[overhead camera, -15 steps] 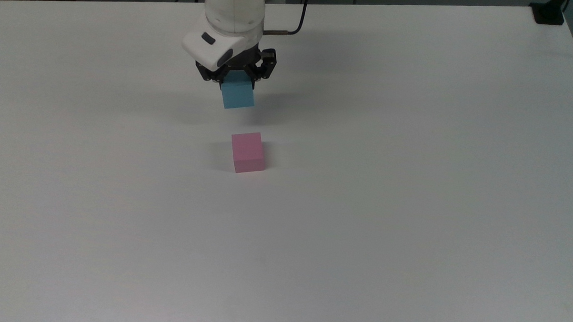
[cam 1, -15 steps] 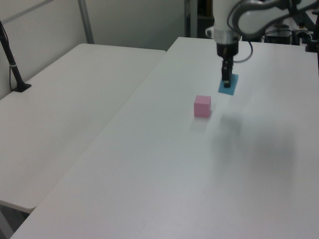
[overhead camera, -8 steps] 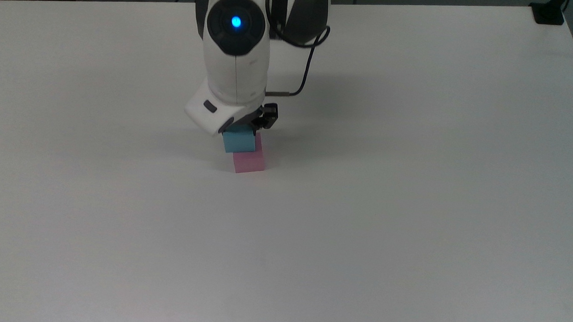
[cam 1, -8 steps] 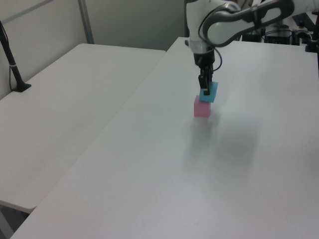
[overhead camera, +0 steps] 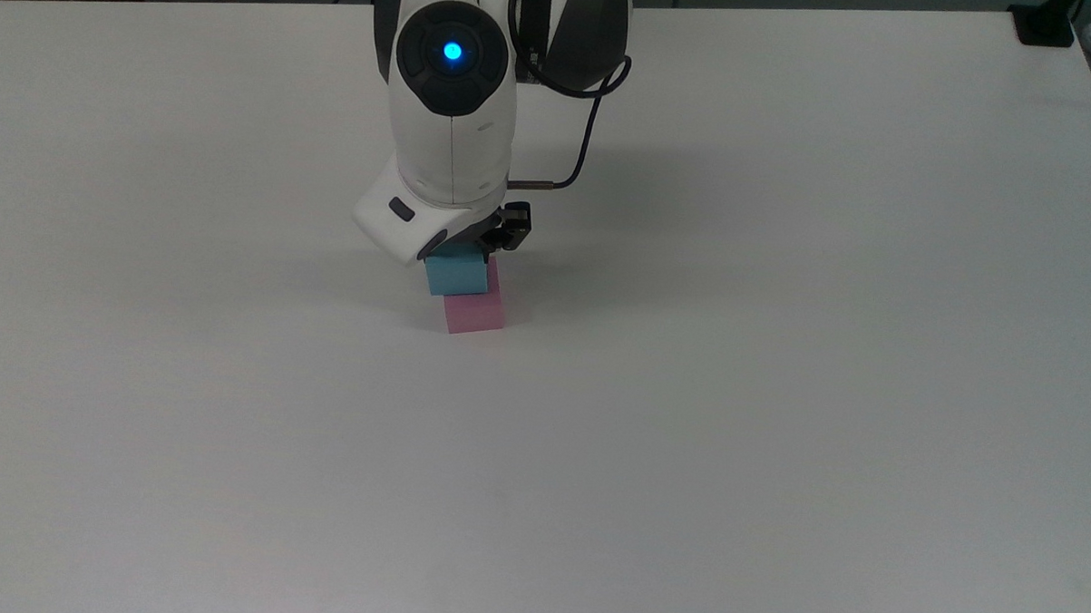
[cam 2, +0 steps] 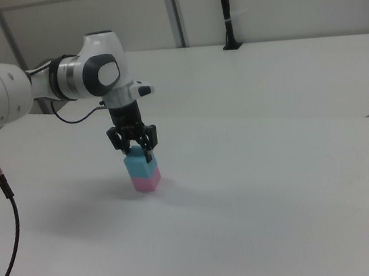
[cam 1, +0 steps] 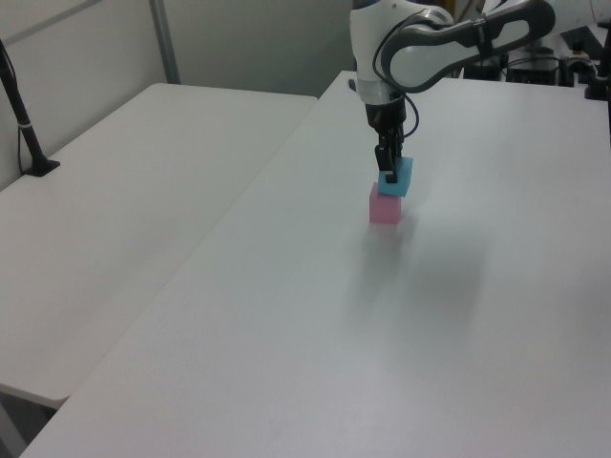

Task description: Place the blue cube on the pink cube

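At the top of the pink cube [cam 2: 145, 180] the blue cube [cam 2: 139, 163] is held tilted, not yet seated flat, and in the right view the two read as one small two-tone column. In the top view the blue cube [overhead camera: 457, 274] is set a little toward the top view's left of the pink cube [overhead camera: 474, 312], so the stack is not quite flush. In the left view the blue cube [cam 1: 395, 177] looks turned slightly against the pink cube [cam 1: 385, 207]. Directly above the pink cube, the tool [cam 2: 134, 144] is clenched on the blue cube, one dark finger down each side. Around the pink cube the white counter [overhead camera: 779, 369] is bare.

The placing seems nearly done; what remains is seating the blue cube flat, letting go and lifting away. The risk, as I judge it, lies in that offset: if the fingers open unevenly or drag a face as they rise, the blue cube may twist or slide off the pink cube's edge. Pressing down harder could shove the pink cube sideways, since nothing braces it.
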Controlling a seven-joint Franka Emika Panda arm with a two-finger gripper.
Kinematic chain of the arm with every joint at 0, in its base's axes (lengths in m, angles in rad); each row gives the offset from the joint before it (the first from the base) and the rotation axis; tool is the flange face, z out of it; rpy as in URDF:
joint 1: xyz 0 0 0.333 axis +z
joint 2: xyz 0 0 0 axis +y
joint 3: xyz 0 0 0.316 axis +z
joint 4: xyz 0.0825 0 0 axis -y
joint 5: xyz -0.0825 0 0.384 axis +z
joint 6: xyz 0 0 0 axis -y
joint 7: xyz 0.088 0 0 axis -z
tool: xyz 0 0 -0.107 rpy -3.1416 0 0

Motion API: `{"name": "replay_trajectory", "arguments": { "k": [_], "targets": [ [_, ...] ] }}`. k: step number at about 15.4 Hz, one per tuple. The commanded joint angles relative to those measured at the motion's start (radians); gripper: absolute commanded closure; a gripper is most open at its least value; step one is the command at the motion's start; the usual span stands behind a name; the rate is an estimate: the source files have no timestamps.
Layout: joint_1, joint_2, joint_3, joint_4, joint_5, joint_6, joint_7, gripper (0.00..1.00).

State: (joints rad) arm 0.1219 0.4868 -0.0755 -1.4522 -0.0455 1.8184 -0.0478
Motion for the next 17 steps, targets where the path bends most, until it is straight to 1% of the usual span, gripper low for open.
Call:
{"name": "replay_trajectory", "arguments": {
  "k": [1,7,9,10,11,13,14,17],
  "targets": [
    [0.002,0.010,-0.006,0.055,0.051,-0.024,0.011,0.86],
    [0.008,0.015,-0.003,0.056,0.070,-0.013,0.013,0.85],
    [0.010,0.030,-0.004,0.056,0.070,-0.013,0.010,0.77],
    [0.010,0.032,-0.004,0.056,0.067,-0.014,0.006,0.66],
    [0.008,0.032,-0.004,0.056,0.064,-0.018,-0.001,0.51],
    [0.007,0.032,-0.007,0.055,0.064,-0.018,-0.014,0.16],
    [0.007,0.032,-0.007,0.055,0.064,-0.016,-0.015,0.00],
    [0.008,0.024,-0.009,0.055,0.059,-0.024,-0.012,0.00]
  ]
}}
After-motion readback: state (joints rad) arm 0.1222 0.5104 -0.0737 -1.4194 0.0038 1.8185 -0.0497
